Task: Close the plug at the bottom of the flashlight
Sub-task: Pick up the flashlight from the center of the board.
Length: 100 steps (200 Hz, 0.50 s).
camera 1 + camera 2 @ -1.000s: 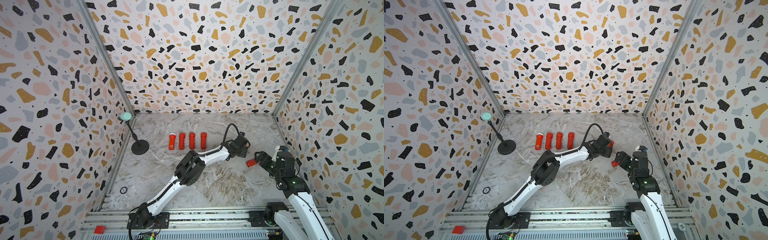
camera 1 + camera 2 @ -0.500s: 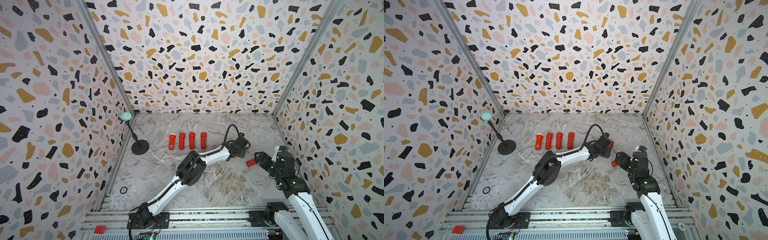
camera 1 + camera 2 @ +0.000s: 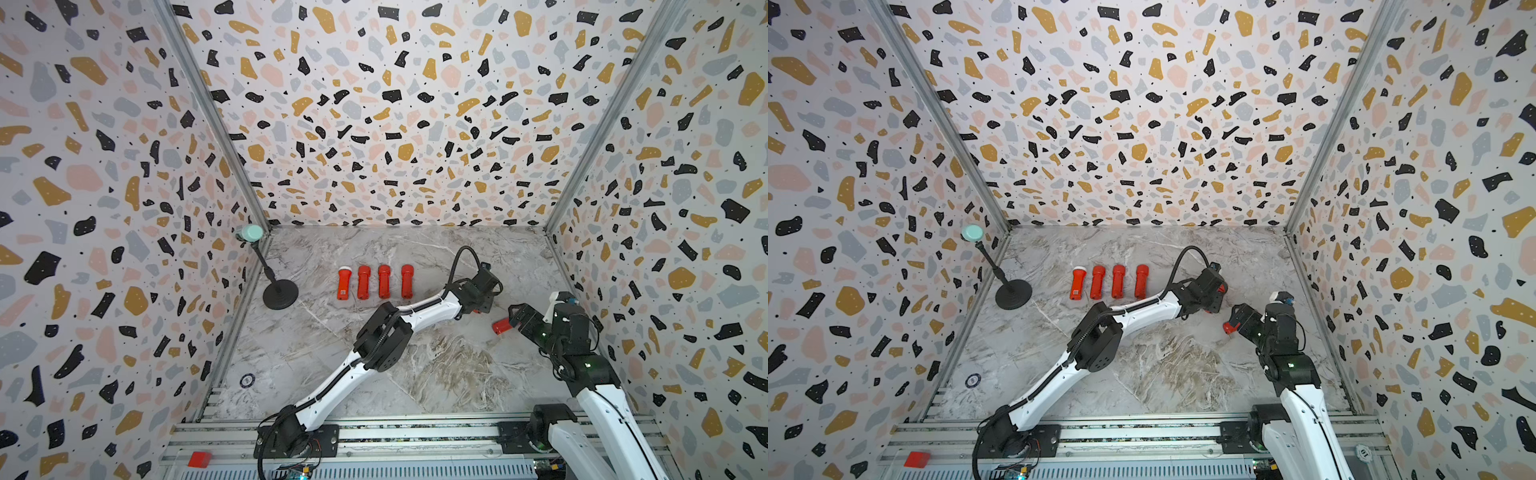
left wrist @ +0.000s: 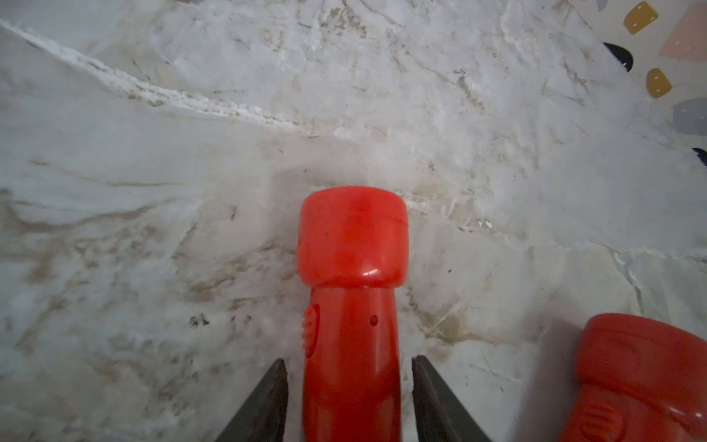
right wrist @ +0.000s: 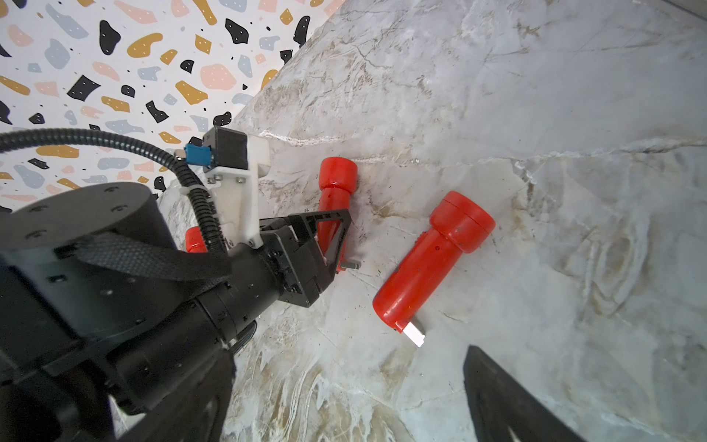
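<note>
Narrower than a second ago, the jaws of the left gripper [image 4: 349, 361] flank the red plastic flashlight [image 4: 352, 245], not touching it. It lies flat on the grey marble floor [image 4: 153, 153], long axis along the fingers, wide head away from the wrist. The right gripper [image 3: 518, 318] stands spread wide near a second red flashlight [image 5: 432, 264].

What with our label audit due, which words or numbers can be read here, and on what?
"10": round tag by the front rail.
Round sticker on the floor: too small to read.
White label on the leftmost flashlight: too small to read.
</note>
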Motion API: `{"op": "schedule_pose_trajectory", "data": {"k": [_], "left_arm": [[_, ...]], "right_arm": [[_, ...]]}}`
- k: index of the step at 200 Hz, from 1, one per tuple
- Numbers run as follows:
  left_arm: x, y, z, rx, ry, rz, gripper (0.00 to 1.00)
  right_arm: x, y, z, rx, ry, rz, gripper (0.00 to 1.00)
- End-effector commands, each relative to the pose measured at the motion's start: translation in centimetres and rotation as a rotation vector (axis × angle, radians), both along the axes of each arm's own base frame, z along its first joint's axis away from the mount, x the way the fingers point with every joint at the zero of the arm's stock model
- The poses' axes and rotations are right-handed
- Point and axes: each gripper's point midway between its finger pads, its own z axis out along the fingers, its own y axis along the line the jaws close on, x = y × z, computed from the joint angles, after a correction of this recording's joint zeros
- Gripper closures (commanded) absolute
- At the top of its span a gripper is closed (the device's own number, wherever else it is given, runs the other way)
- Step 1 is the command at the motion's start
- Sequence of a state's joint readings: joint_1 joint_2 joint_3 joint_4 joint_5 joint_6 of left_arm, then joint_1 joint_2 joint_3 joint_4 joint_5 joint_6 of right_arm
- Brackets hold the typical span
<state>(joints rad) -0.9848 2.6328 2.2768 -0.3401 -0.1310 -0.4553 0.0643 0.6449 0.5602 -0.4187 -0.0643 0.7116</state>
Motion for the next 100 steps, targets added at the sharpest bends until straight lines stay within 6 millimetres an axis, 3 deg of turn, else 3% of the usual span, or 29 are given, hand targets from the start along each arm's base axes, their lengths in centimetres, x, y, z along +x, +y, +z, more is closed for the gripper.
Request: {"op": "schedule_pose_trajectory", "data": {"k": [1, 100], "left_arm": [[-0.47, -0.51, -0.46, 0.014, 0.001, -0.027, 0.47], [-0.2, 0.0, -0.7, 0.043, -0.011, -0.015, 0.53]], "right_arm": [[0.14, 0.08, 0.88, -0.005, -0.019, 0.012, 0.05], [0.17, 0.16, 0.8, -0.003, -0.017, 0.016, 0.05]]}}
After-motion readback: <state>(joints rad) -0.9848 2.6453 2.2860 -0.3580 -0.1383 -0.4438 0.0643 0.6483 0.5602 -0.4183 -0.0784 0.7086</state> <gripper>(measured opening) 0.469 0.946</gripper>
